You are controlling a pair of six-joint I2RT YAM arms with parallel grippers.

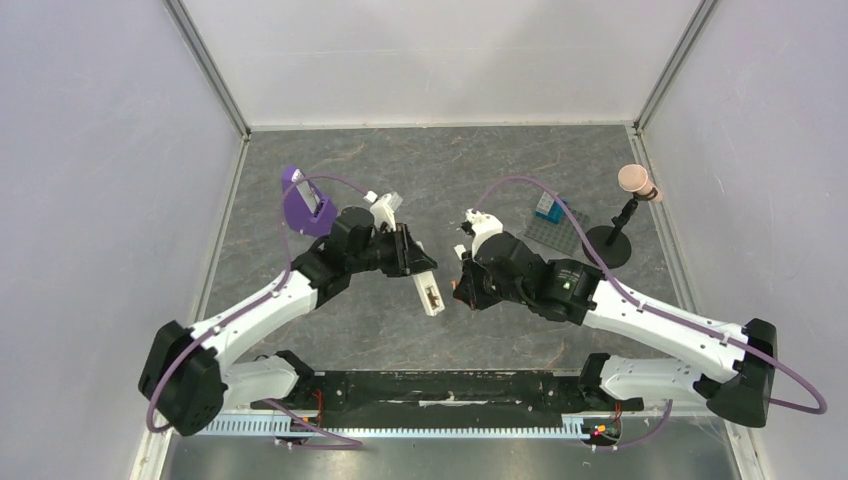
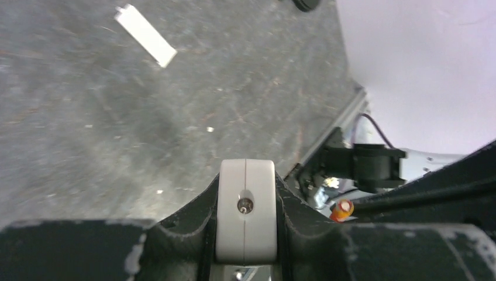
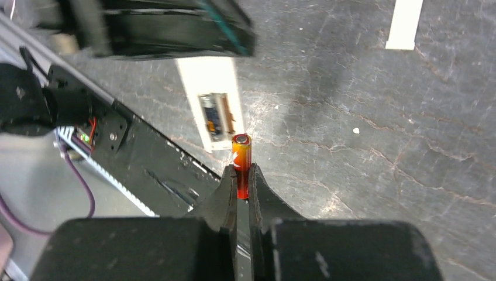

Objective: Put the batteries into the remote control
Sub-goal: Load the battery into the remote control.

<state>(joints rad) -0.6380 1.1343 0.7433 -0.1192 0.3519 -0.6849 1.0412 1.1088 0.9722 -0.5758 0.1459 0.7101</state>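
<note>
My left gripper (image 1: 418, 268) is shut on the remote control (image 1: 430, 293), a slim white bar held above the table and slanting toward the near edge. In the left wrist view the remote's end (image 2: 245, 193) sits clamped between the gripper (image 2: 245, 221) jaws. My right gripper (image 3: 241, 177) is shut on the red-orange battery (image 3: 241, 159), which sticks out past its fingertips. The battery's tip is just right of the remote's (image 3: 213, 108) open compartment end and apart from it. Something dark lies in that compartment. In the top view the right gripper (image 1: 463, 290) faces the remote from the right.
A flat white strip (image 3: 405, 23) lies on the grey table (image 1: 500, 170). A purple stand (image 1: 305, 202) is at the back left. At the back right are a blue block on a grey plate (image 1: 548, 210) and a black stand (image 1: 607, 246) with a pinkish top.
</note>
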